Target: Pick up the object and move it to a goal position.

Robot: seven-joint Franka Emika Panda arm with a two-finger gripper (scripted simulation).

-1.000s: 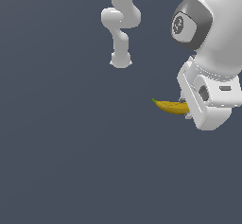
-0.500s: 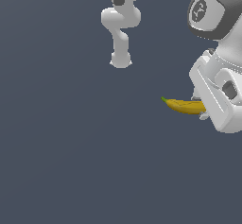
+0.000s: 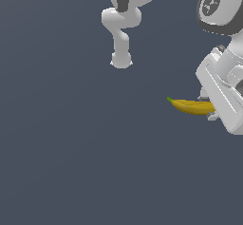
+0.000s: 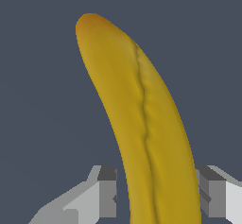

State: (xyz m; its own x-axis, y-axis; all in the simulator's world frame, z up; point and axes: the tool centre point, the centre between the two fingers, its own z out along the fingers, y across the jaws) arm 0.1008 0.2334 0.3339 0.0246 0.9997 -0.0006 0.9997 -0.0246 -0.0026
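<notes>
Jaws closed on the banana (image 4: 146, 138), one finger (image 4: 108, 190) on each side of its lower part, the rest of the fruit jutting out past the gripper (image 4: 156, 194). In the exterior view the banana (image 3: 192, 106) sticks out sideways from the gripper in the right part of the picture, green stem pointing away from the arm. Carrying appears under way; no goal marker shows, so the next move calls for steady travel without loosening.

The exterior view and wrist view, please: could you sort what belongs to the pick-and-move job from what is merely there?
Part of the job:
- banana, lying between the jaws
- gripper, jaws on either side of the banana; contact cannot be told

Merely there:
- plain dark surface
- nothing else loose is visible
</notes>
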